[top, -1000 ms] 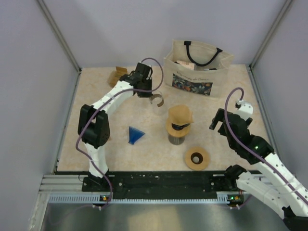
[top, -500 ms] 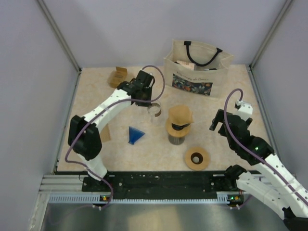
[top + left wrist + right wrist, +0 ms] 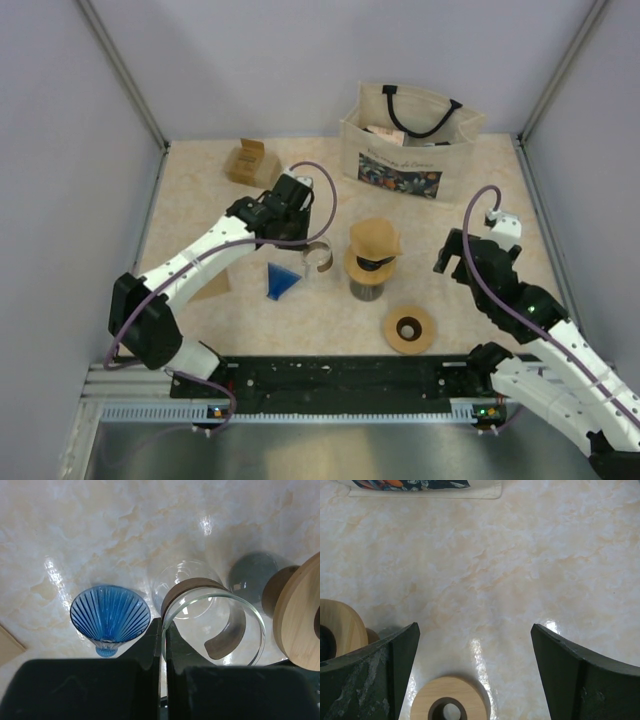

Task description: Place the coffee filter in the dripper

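Two arms reach over the beige marbled worktop. The left pincer is pinched tight on the thin rim of a clear glass carafe with a brown wooden collar, near the middle of the worktop. The glass wall sits between its two black fingers.

Just beside the carafe, toward the left edge and not touching it, is the blue ribbed glass cone dripper. It appears to lie on its side, with its narrow end toward the near edge.

The tan paper coffee filter rests on top of a round wooden disc with a dark hole. The disc sits on a grey cylindrical base, just beside the carafe on the side toward the right edge. The dripper holds nothing.

The right pincer stands spread wide with nothing between its fingers, hanging above bare worktop near the right edge. A flat wooden ring with a dark centre hole lies on the worktop toward the near edge; the right wrist view shows it low between the two fingers.

A cream canvas tote bag with black handles stands at the far edge. A small brown cardboard box sits toward the far left corner.
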Robot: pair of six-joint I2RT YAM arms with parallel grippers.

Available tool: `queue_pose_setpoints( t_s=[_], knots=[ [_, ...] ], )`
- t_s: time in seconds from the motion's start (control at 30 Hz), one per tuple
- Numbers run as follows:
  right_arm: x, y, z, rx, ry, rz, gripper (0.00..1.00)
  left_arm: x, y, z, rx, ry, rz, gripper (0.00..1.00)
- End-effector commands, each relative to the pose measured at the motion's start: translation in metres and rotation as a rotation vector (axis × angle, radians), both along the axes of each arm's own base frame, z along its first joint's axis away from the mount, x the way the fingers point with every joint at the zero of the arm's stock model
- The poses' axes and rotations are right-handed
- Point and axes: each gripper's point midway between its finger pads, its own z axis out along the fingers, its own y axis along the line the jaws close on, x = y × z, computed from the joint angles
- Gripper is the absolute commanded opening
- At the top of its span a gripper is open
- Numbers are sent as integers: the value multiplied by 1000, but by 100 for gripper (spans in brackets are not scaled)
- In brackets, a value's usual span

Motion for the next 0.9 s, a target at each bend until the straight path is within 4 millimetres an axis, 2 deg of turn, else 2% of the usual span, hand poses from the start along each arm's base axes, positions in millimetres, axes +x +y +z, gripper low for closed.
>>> queue_pose_setpoints(
  t_s=[0.0,0.13,0.3,0.47,0.6,0.73,0.87],
  knots=[
    [0,8,0,29,-6,41,94,-14,-3,11,-16,-37,-13,0],
    [-13,23,-14,92,77,105,93,-26,-4,7,0,-23,-21,0],
    [-41,23,-41,163,233,71,91,-32,1,4,15,-22,-1,0],
    [-64,31,-63,215,362,86,87,-39,-4,6,9,-28,-26,0],
    [-70,38,-75,246,422,92,83,-43,0,4,43,-26,-23,0],
    [-77,43,-99,241,502,104,79,-46,0,1,43,-24,-29,0],
    [-82,49,-116,250,551,124,74,-47,-3,-1,35,-21,-35,6]
  ],
)
